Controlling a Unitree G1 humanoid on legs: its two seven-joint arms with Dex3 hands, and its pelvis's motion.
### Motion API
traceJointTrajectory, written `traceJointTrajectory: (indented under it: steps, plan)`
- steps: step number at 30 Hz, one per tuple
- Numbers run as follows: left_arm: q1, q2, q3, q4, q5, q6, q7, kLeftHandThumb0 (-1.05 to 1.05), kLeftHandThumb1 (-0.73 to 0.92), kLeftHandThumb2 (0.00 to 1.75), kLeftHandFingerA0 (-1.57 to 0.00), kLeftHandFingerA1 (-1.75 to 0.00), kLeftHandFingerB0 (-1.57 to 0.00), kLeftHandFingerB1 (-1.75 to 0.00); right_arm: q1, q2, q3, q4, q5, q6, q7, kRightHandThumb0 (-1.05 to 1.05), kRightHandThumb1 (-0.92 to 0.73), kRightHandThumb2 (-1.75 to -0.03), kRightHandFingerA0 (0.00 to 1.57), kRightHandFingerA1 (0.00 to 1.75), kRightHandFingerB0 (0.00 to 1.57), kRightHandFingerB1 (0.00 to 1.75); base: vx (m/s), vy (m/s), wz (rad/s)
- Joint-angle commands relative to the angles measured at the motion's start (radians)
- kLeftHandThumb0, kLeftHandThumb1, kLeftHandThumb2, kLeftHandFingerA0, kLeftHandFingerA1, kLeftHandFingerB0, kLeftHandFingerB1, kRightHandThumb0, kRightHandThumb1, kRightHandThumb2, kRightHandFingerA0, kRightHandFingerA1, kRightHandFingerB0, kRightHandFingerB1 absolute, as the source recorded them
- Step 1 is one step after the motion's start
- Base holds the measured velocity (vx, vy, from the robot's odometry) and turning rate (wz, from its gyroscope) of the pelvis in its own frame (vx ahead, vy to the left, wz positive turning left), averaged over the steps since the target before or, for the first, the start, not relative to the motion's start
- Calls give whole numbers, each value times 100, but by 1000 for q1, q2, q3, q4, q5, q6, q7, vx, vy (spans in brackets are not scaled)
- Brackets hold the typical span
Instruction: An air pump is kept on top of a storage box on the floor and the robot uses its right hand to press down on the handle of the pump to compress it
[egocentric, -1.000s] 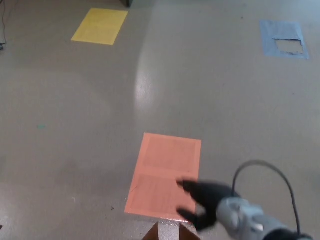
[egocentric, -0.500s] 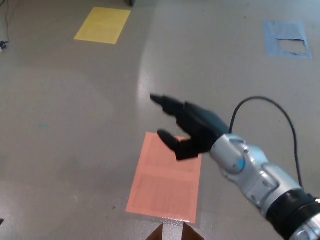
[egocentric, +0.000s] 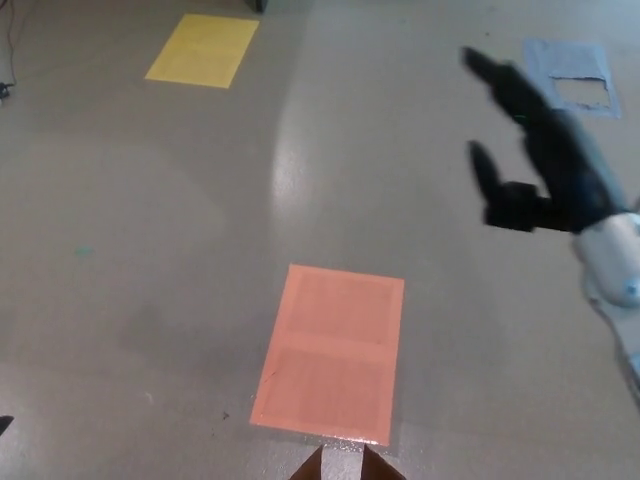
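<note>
Floor (egocentric: 150, 250): plain grey, glossy sheen. Orange sheet (egocentric: 330, 352), yellow sheet (egocentric: 202, 50), blue sheet (egocentric: 570, 72) with torn grey patch. Right hand (egocentric: 545, 160): black; wrist (egocentric: 612, 265) silver-grey.

My right robot hand (egocentric: 545, 160) is motion-blurred, my forearm (egocentric: 618, 275) is cut by the right edge, and a brown object (egocentric: 340, 466) is cropped at the bottom edge.

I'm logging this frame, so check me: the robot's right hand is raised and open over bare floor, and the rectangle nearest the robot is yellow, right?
Not quite. The nearest rectangle is orange, as the head view shows; the yellow patch lies farther away. The right hand is indeed raised and open over bare floor.
</note>
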Motion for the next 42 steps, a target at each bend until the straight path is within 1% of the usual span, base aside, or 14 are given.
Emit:
traceJointTrajectory:
  steps: [1, 5, 6, 12, 13, 22, 23, 29, 30, 32, 34, 40, 41, 42]
  plan:
    - [-1, 21, 3, 13, 2, 11, -6, -57, 76, 63, -25, -33, -23, -29, 139, 14, -302, 277, 235, -186, -200, -68, -89, -67, 18, 32, 22, 30, 0, 0, 0]
    - [10, 12, 2, 13, 2, 16, -2, -56, 76, 63, -25, -32, -23, -29, 157, -4, -259, 481, 115, -175, -281, -63, -89, -67, 24, 33, 25, 31, 0, 0, 0]
    - [11, 9, 4, 13, 0, 15, 1, -56, 76, 64, -25, -32, -23, -29, 152, -9, -250, 514, 101, -169, -291, -30, -58, -111, 7, 49, 7, 47, 0, 0, 0]
    - [9, 18, 15, 12, -9, 5, -4, -56, 78, 63, -25, -33, -21, -29, 85, -2, -201, 729, 70, -105, -262, -30, -59, -110, 6, 48, 6, 47, 0, 0, 0]
    - [3, 18, 18, 12, -12, 9, -5, -55, 77, 64, -23, -32, -21, -29, 75, -1, -190, 755, 62, -80, -253, -61, -85, -68, 20, 30, 22, 30, 0, 0, 0]
    - [-31, 29, 32, 8, -17, 25, -9, -57, 79, 64, -22, -32, -19, -28, 40, -5, -110, 907, 18, 96, -171, -33, -59, -112, 0, 46, 0, 46, 0, 0, 0]
    - [-35, 29, 41, 8, -24, 20, -11, -55, 78, 64, -23, -33, -20, -29, 36, -16, -108, 919, 26, 123, -116, -77, -80, -107, 7, 26, 7, 26, 0, 0, 0]
    - [-40, 28, 46, 9, -16, 24, -4, -55, 78, 64, -21, -31, -20, -29, 18, -42, -61, 935, 20, 122, -43, -78, -84, -108, 7, 22, 7, 20, 0, 0, 0]
    - [-33, 27, 43, 8, -13, 22, -4, -30, 55, 106, -7, -51, -6, -49, 20, -44, -52, 936, 19, 119, -43, -77, -82, -107, 8, 26, 8, 23, 0, 0, 0]
    - [-22, 23, 47, 9, -18, 16, -6, -30, 56, 107, -6, -51, -6, -49, 22, -45, -38, 936, 17, 118, -40, -79, -84, -110, 8, 25, 8, 21, 0, 0, 0]
    - [-14, 22, 53, 13, -24, 13, -15, -55, 78, 64, -20, -32, -19, -29, 20, -45, -24, 937, 15, 128, -27, -78, -84, -109, 8, 26, 7, 21, 0, 0, 0]
    - [-1, 20, 49, 13, -20, 10, -18, -55, 78, 65, -21, -32, -19, -29, 31, -46, 6, 940, 7, 140, -5, -76, -86, -109, 7, 23, 7, 21, 0, 0, 0]
    - [1, 20, 49, 13, -21, 9, -21, -30, 55, 106, -6, -51, -6, -49, 34, -47, 8, 940, 9, 140, -4, -76, -86, -110, 7, 24, 7, 21, 0, 0, 0]
    - [1, 20, 50, 13, -22, 9, -23, -56, 78, 64, -20, -32, -18, -29, 34, -47, 13, 940, 8, 141, -3, -77, -87, -111, 7, 23, 7, 21, 0, 0, 0]
